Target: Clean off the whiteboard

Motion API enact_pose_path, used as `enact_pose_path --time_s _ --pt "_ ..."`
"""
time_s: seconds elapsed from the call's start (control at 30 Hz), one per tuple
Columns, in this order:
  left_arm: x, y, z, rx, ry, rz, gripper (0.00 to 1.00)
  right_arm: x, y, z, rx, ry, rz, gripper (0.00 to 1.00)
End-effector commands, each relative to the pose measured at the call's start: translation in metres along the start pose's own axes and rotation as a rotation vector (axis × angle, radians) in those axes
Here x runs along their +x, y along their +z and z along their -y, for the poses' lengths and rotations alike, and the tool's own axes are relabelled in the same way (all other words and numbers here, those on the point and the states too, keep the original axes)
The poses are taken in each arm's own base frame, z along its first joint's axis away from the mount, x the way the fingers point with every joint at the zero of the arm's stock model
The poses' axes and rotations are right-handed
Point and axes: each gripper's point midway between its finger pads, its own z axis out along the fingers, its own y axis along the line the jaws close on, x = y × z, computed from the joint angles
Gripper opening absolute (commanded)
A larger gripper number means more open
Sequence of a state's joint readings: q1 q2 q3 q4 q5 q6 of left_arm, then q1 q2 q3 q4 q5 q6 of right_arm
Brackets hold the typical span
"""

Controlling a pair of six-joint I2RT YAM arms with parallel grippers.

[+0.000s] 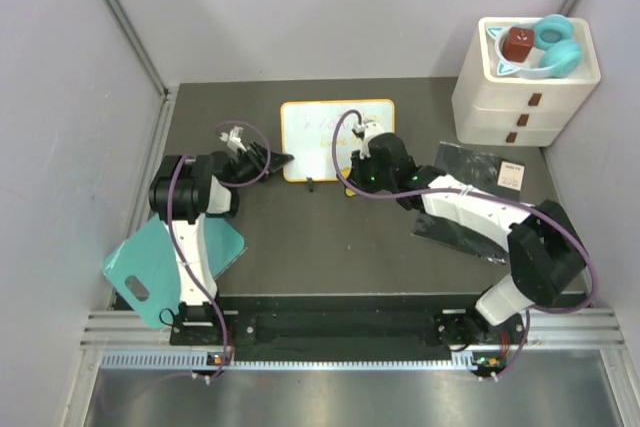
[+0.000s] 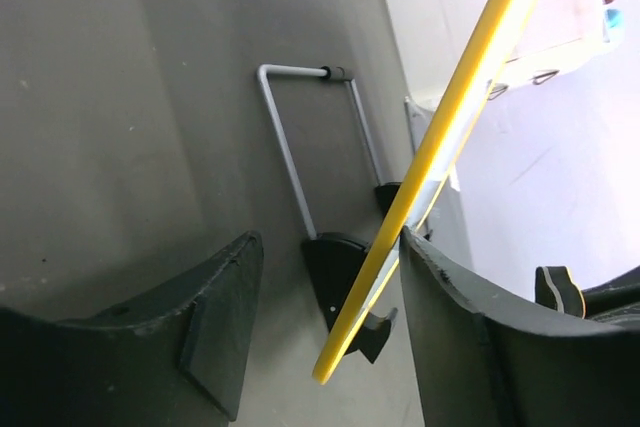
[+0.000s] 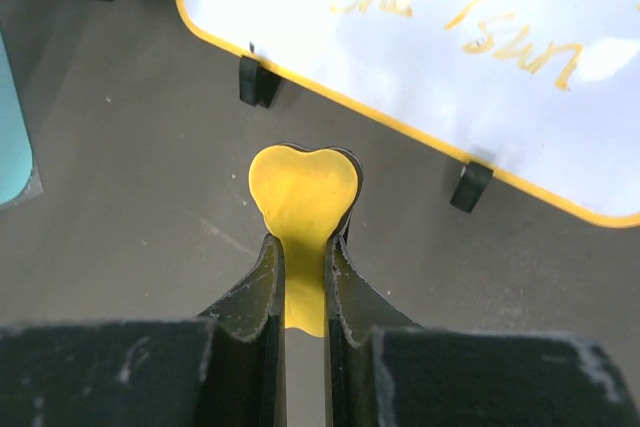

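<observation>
The whiteboard (image 1: pixel 320 137), white with a yellow-orange frame and black feet, stands at the back middle of the dark table. Orange handwriting shows on it in the right wrist view (image 3: pixel 450 37). My left gripper (image 1: pixel 278 160) is at the board's left edge. In the left wrist view its open jaws (image 2: pixel 328 242) straddle the yellow frame edge (image 2: pixel 450 117); the right finger touches the frame and the left finger stands apart. My right gripper (image 1: pixel 362 145) is over the board's right part, shut (image 3: pixel 303 242) on a yellow heart-shaped eraser (image 3: pixel 303 192) just in front of the board's lower edge.
A white drawer unit (image 1: pixel 525 97) stands at the back right with teal headphones (image 1: pixel 555 47) on top. A dark sheet with a white label (image 1: pixel 480 172) lies under my right arm. A teal cutting board (image 1: pixel 150 262) lies front left. A wire stand (image 2: pixel 285 147) props the board from behind.
</observation>
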State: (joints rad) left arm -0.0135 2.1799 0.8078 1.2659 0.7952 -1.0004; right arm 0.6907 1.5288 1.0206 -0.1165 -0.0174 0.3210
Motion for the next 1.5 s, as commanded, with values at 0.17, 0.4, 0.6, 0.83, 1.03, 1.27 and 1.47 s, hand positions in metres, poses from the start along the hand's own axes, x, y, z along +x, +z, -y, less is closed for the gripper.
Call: enact_pose_path --time_s 0.17,0.4,0.6,0.83,1.03,1.27,1.47 --pt "-0.002 0.0 0.017 0.154 0.082 0.012 0.45 -0.032 0.009 -0.004 -0.019 0.0 0.067 0.0" --pt "0.013 0.009 0.027 0.17 0.142 -0.05 0.39 -0.023 0.015 0.0 -0.011 0.005 0.044 0.0" --pt "0.018 0.005 0.031 0.168 0.137 -0.062 0.17 -0.024 0.012 0.009 0.038 0.009 0.061 0.0" --pt "0.033 -0.007 0.025 0.144 0.123 -0.055 0.11 -0.046 -0.019 0.032 0.166 0.036 0.214 0.0" --pt "0.044 -0.017 0.023 0.122 0.068 -0.036 0.05 -0.057 -0.021 0.043 0.2 0.035 0.237 0.0" --pt "0.059 -0.028 0.02 0.13 0.044 -0.032 0.04 -0.06 -0.006 0.051 0.202 0.052 0.232 0.0" --pt "0.056 -0.026 0.023 0.117 0.094 -0.057 0.04 -0.061 0.011 0.056 0.206 0.034 0.238 0.0"
